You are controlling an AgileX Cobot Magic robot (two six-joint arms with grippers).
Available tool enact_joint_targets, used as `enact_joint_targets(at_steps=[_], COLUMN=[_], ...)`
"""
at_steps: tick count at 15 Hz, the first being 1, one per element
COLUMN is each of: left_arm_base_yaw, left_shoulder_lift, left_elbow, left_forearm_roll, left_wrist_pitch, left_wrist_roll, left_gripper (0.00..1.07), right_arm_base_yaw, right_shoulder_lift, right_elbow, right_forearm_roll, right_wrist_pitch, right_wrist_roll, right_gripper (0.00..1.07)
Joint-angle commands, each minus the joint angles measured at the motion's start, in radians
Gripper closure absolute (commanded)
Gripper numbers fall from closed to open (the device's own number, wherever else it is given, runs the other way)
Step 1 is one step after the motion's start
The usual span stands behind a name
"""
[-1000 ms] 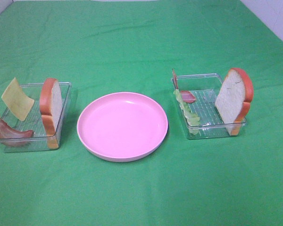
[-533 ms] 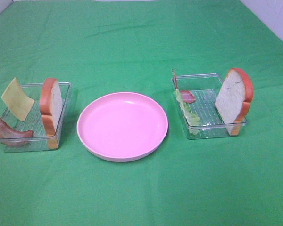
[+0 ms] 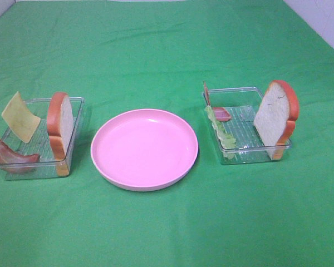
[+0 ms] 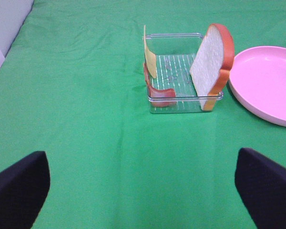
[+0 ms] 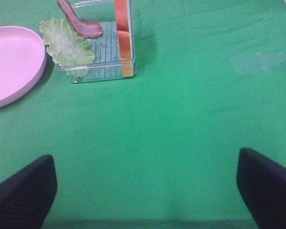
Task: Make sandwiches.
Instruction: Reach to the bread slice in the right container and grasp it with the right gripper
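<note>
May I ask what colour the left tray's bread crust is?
Orange-red crust, clearest in the left wrist view.

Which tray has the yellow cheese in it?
The tray on the high view's left: it holds the cheese slice; the other tray has lettuce instead.

The left gripper (image 4: pixel 143 191) shows only its two blunt black fingertips (image 4: pixel 16 191), spread wide apart and empty. The right gripper (image 5: pixel 145 191) is posed alike, its finely textured black fingertips (image 5: pixel 269 188) also held far apart, gripping nothing.
</note>
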Motion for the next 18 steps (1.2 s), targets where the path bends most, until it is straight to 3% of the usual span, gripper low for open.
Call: enact_joint_targets(at_steps=[1,3,6,11,12,15,18], left_arm_base_yaw=[0.003,0.003,0.003,0.003,0.003,0.003,0.003], left_shoulder_lift=[-0.016,-0.016,-0.016,-0.016,-0.016,-0.016,-0.016], left_elbow=[0.003,0.003,0.003,0.003,0.003,0.003,0.003], left_forearm_roll=[-0.003,-0.003,-0.003,-0.003,-0.003,-0.003,-0.003], left_wrist_pitch=[-0.015,-0.015,-0.015,-0.015,-0.015,-0.015,-0.015], left_wrist_roll=[0.004,0.004,0.004,0.004,0.004,0.004,0.004], left_gripper=[0.04,0.04,0.04,0.04,0.04,0.04,0.04], right_arm_base_yaw=[0.000,0.000,0.000,0.000,-0.001,-0.001,-0.001], right_shoulder_lift=[-0.026,0.076,0.522,1.192,1.352,1.623,1.790], right_elbow=[0.003,-0.025,-0.168,-0.588,-0.723,-0.935,-1.051], right_forearm_roll=[-0.004,0.025,0.107,0.114,0.109,0.103,0.104], right_wrist_pitch=[-0.001,0.002,-0.002,-0.002,0.001,0.033,0.052], right_wrist_roll=[-0.012,0.008,0.007,-0.048,-0.066,-0.086,-0.090], right_gripper=[0.09,0.09,0.09,0.09,0.09,0.09,0.09])
